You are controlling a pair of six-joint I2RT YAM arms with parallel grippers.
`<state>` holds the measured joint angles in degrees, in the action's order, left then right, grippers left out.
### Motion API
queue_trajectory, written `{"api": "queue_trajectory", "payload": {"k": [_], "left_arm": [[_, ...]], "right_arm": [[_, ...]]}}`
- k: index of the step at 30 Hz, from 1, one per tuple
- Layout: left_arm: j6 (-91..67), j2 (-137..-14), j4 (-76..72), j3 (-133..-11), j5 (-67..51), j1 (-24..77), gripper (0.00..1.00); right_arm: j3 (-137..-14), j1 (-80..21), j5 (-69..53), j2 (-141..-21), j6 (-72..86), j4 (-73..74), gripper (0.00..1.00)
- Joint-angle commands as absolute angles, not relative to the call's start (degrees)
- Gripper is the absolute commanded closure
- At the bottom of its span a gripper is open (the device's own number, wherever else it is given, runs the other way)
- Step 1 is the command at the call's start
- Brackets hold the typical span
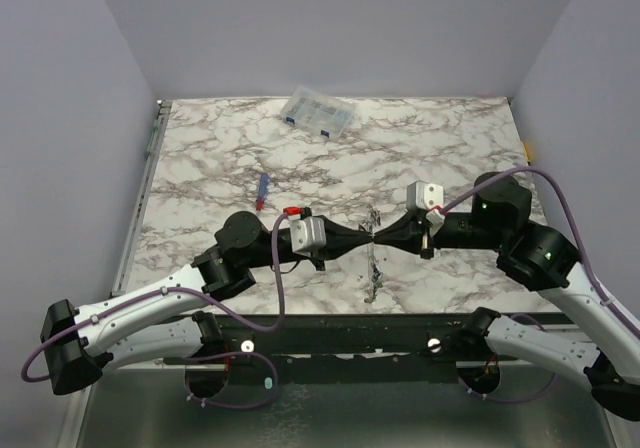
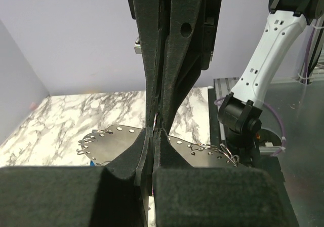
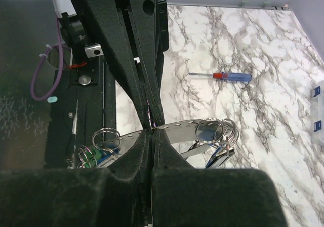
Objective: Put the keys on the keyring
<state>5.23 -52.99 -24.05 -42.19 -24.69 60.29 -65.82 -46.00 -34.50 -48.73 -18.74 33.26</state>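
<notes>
The keyring sits to the right of the screwdriver and nearer the arm bases than it, and appears lifted off the marble. It shows as a thin grey metal band with a row of small holes. The left gripper and the right gripper meet tip to tip on it. Each has its jaws pressed together on the band at nearly the same spot. The keys hang from small split rings on the side of the band toward the screwdriver, and more rings and coloured tags cluster on the far side from it. The band looks light, springy and slick, so it is likely to twist or slide in the pads. A hold on its bare flat face, clear of the dangling keys, seems safest.
</notes>
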Motion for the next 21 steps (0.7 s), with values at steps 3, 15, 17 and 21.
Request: {"api": "queue_trajectory", "payload": {"k": [3,15,17,21], "left_arm": [[5.72,-53.18,-23.62,-42.27,-23.82,60.78,0.81],[4.84,-46.92,-17.62,-41.53,-17.15,60.83,0.01],[4.08,-45.34,-15.47,-41.49,-14.24,60.82,0.01],[1.87,-42.84,-11.17,-41.53,-7.61,60.80,0.01]], "right_arm": [[-60.52,-46.60,-33.39,-47.28,-20.11,26.63,0.99],[-46.81,-46.72,-20.48,-37.77,-27.91,14.67,0.99],[-44.02,-46.84,-18.51,-35.51,-30.14,12.26,1.00],[-39.37,-47.02,-14.35,-32.51,-34.77,8.80,1.00]]}}
